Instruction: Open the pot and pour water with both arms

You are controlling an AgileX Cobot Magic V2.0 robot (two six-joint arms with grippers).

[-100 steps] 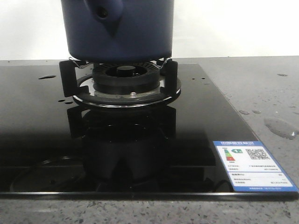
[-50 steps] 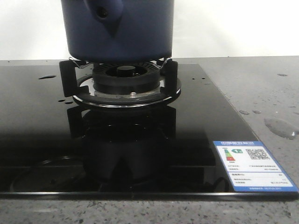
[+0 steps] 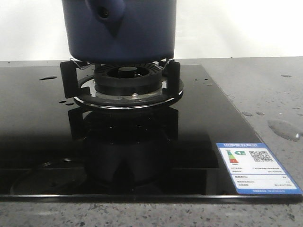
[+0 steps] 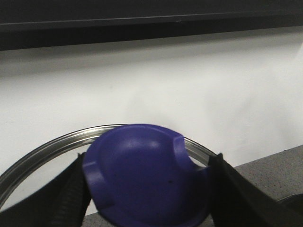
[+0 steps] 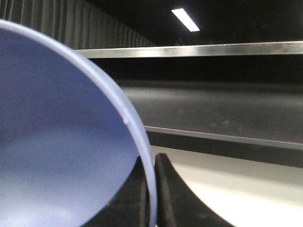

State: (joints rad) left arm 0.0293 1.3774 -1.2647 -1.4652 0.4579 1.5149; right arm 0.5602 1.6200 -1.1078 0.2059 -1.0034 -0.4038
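The dark navy pot (image 3: 123, 33) stands on the gas burner (image 3: 128, 84), its stubby handle (image 3: 105, 12) with the round hole facing me; its top is cut off by the frame. Neither gripper shows in the front view. My left gripper (image 4: 147, 189) is shut on the blue knob (image 4: 142, 161) of a lid with a metal rim (image 4: 52, 146), held in the air before a white wall. My right gripper (image 5: 152, 189) is shut on the rim of a periwinkle-blue bowl (image 5: 61, 142). Water shows as a small puddle (image 3: 284, 128) and drops on the grey counter at the right.
The black glass hob (image 3: 42, 123) fills the middle, with a few drops on it at the left and a blue-and-white energy label (image 3: 255, 168) at its front right corner. The grey speckled counter (image 3: 265, 90) lies to the right and along the front edge.
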